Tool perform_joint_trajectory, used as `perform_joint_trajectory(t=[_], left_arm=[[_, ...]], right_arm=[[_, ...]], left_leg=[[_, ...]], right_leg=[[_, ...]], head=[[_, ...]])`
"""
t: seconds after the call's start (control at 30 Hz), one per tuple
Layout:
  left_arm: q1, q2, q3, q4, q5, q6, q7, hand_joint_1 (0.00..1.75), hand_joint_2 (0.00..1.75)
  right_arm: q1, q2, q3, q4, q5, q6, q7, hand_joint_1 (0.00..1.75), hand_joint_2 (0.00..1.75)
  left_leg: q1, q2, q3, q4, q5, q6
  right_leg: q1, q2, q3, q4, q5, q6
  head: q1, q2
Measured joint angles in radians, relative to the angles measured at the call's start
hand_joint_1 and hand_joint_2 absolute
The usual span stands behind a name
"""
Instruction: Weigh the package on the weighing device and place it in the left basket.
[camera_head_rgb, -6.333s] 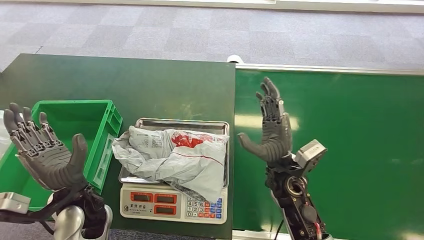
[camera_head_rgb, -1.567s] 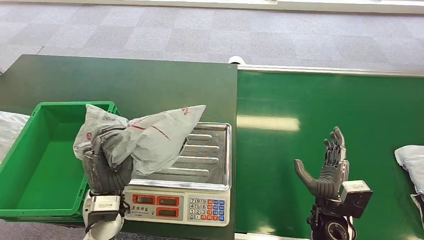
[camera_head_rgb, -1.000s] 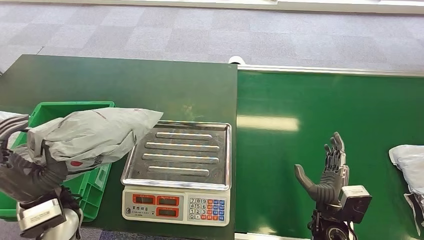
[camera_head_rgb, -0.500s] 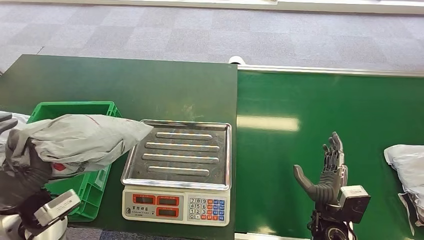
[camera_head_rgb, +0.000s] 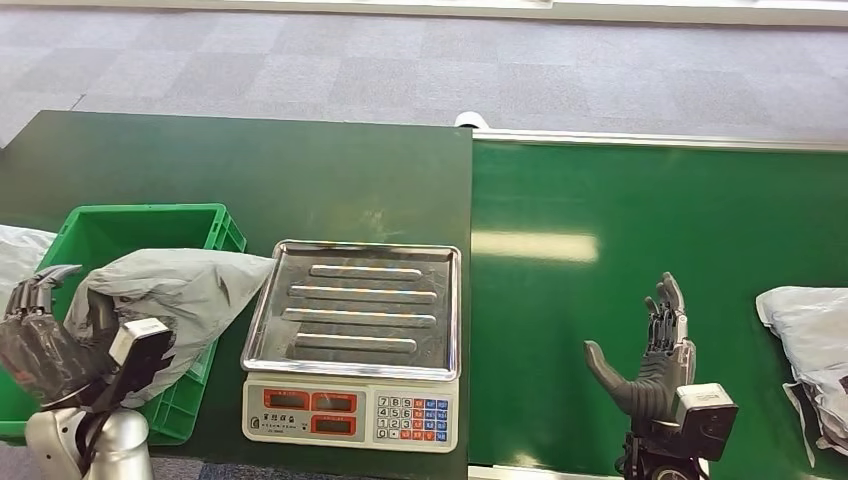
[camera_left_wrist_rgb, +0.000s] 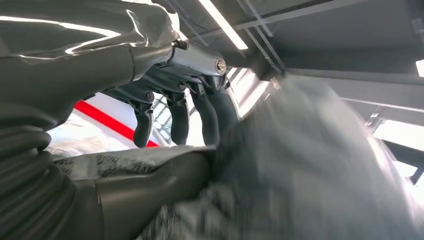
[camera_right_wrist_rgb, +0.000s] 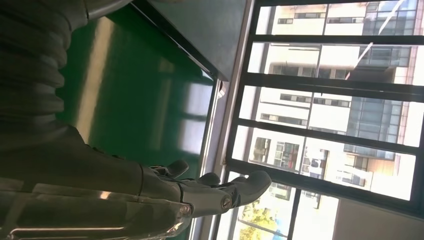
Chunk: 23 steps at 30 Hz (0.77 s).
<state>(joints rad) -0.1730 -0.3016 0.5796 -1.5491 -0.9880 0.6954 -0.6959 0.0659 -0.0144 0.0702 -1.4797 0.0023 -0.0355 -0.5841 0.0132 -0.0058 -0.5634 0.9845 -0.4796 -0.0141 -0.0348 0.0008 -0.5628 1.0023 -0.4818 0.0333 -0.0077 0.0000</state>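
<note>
The grey plastic package (camera_head_rgb: 185, 290) lies tilted over the near right corner of the green basket (camera_head_rgb: 150, 212), one end hanging over the rim toward the scale. My left hand (camera_head_rgb: 45, 340) is at its left end, fingers curled around it. In the left wrist view the blurred package (camera_left_wrist_rgb: 310, 165) rests against the thumb while the curled fingers (camera_left_wrist_rgb: 207, 117) close over it. The steel pan of the weighing scale (camera_head_rgb: 360, 310) carries nothing. My right hand (camera_head_rgb: 655, 355) stands open and upright over the green belt, and the right wrist view shows that hand (camera_right_wrist_rgb: 200, 195) holding nothing.
A second grey package (camera_head_rgb: 810, 335) lies on the bright green conveyor belt (camera_head_rgb: 650, 220) at the right edge. The scale and basket stand on a dark green table (camera_head_rgb: 250, 160). Something white (camera_head_rgb: 15, 255) lies left of the basket.
My left hand carried the package off the scale pan and leftward over the basket, then lowered it. The second package has moved left along the belt. My right hand moved down and to the right.
</note>
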Motion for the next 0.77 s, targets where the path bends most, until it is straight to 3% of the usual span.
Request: perform_joint_trajectory(t=[0.13,0.5,0.77], left_arm=[[-0.022,0.001,0.068,0.053,0.001,0.001,0.000,1.75,1.75],[-0.061,0.003,0.158,0.108,-0.017,0.002,-0.002,1.75,1.75],[-0.118,0.048,0.288,0.196,0.020,0.002,-0.002,1.75,1.75]], right_arm=[[0.000,0.001,0.000,0.000,0.001,0.000,0.000,0.00,1.75],[-0.002,0.005,0.000,0.000,0.001,0.000,0.000,0.00,1.75],[-0.002,0.004,0.000,-0.002,-0.002,-0.003,0.001,0.00,1.75]], left_leg=[[0.000,-0.001,0.000,0.000,0.000,0.000],[0.000,0.000,0.000,0.000,0.000,0.000],[0.000,0.000,0.001,0.000,0.000,0.000]], right_leg=[[0.000,0.000,0.000,0.000,0.000,0.000],[0.000,0.000,0.001,0.000,0.000,0.000],[0.000,0.000,0.001,0.000,0.000,0.000]], head=[[0.000,0.000],[0.000,0.000],[0.000,0.000]])
